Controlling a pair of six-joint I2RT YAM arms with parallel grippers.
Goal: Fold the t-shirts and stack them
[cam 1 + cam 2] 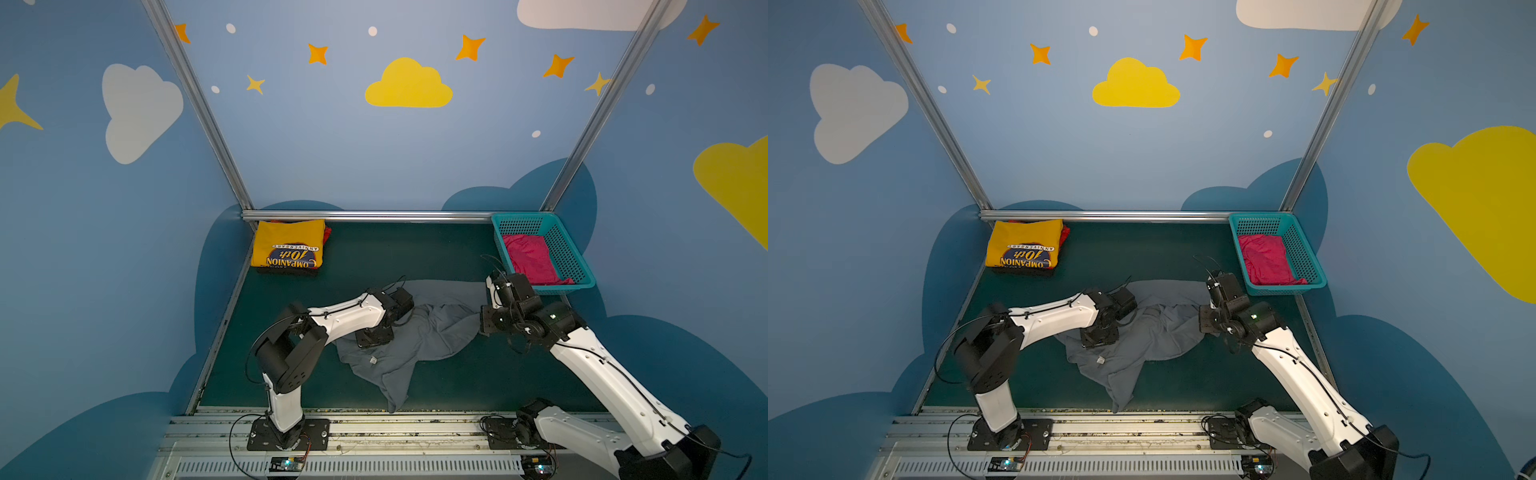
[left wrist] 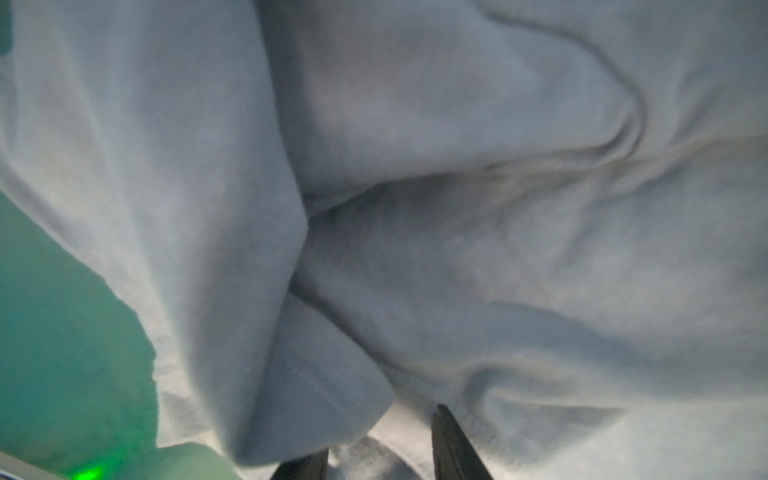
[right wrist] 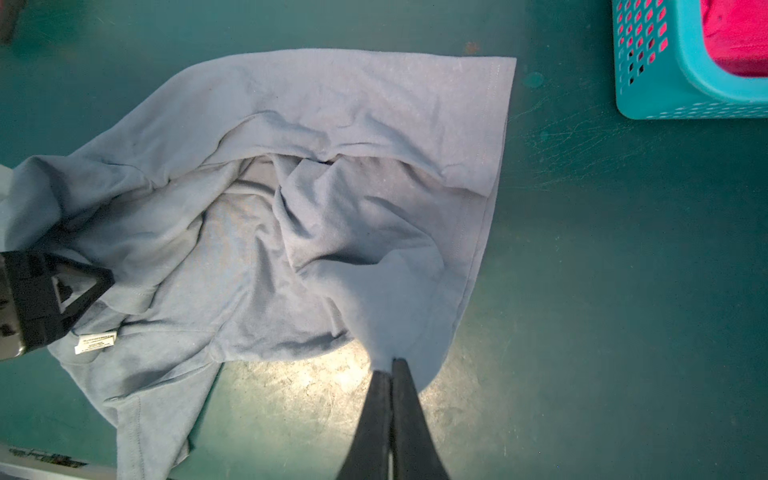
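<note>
Green mat (image 1: pixel 374 257), blue cloud-painted walls (image 1: pixel 374 158) — right gripper (image 3: pixel 392 361) clamps the grey t-shirt (image 3: pixel 332 104); left gripper (image 2: pixel 380 434) on it, grip unclear.

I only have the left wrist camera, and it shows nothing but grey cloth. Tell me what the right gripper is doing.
Observer: The right gripper is shut on a pinch of the grey t-shirt near its hem, and that bit is pulled up into a peak.
Operator: Describe how the rest of that shirt lies.
Observer: It is crumpled and unfolded in the middle of the green table.
Operator: Tell me what else is left to fold.
Observer: The pink t-shirt is bunched inside the teal basket in the far right corner.
</note>
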